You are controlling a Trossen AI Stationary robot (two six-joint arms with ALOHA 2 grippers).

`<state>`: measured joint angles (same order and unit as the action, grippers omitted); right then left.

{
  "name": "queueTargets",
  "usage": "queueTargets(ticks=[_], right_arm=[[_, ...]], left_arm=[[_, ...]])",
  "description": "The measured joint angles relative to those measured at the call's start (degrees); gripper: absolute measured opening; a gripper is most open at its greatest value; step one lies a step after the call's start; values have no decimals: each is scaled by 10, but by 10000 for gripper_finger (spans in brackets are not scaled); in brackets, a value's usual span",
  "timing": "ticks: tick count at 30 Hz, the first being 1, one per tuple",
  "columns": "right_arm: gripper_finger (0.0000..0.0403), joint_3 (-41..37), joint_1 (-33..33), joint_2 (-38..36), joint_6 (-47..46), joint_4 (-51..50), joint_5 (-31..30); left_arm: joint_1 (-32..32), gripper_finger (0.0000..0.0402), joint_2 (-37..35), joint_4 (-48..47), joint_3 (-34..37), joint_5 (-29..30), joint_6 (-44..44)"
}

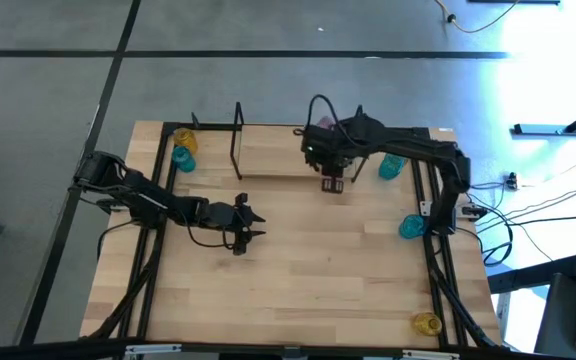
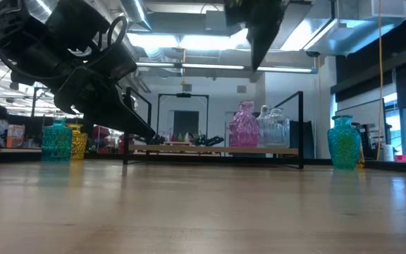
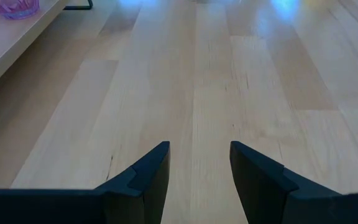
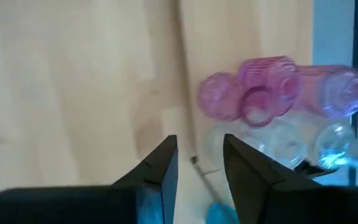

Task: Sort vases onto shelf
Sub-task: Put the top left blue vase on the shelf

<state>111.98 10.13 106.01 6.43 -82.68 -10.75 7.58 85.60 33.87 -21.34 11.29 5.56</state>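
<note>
The shelf (image 1: 278, 155) stands at the far middle of the table. Pink vases and clear vases (image 2: 273, 127) rest on their bases at its right end. My right gripper (image 1: 331, 184) hangs high above the shelf's near edge, pointing steeply down and open. Nothing is between its fingers, and the pink vases (image 4: 260, 93) and clear vases (image 4: 278, 140) lie beyond them. My left gripper (image 1: 246, 228) waits low over the table's middle left. It is open over bare wood (image 3: 199, 149).
A teal vase (image 1: 181, 157) and a yellow vase (image 1: 186, 138) stand at the far left corner. Two teal vases (image 1: 392, 165) (image 1: 412, 226) stand along the right edge and a yellow one (image 1: 427, 323) at the near right corner. Bare wood fills the table's near half.
</note>
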Motion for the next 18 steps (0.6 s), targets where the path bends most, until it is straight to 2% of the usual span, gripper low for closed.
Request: queueTargets(ticks=[6,9,13,18], right_arm=[[115,0,-51,-52,-32,-7,14],[115,-20,-76,-79,-50,3,13],[115,-101,-110,-129,-61,47,9],[115,-262,-153,-222,-61,131,8]], left_arm=[[0,162,0,-4,0,0,1],[0,162,0,1,0,20,2],[0,162,0,10,0,44,0],[0,162,0,10,0,26,-12]])
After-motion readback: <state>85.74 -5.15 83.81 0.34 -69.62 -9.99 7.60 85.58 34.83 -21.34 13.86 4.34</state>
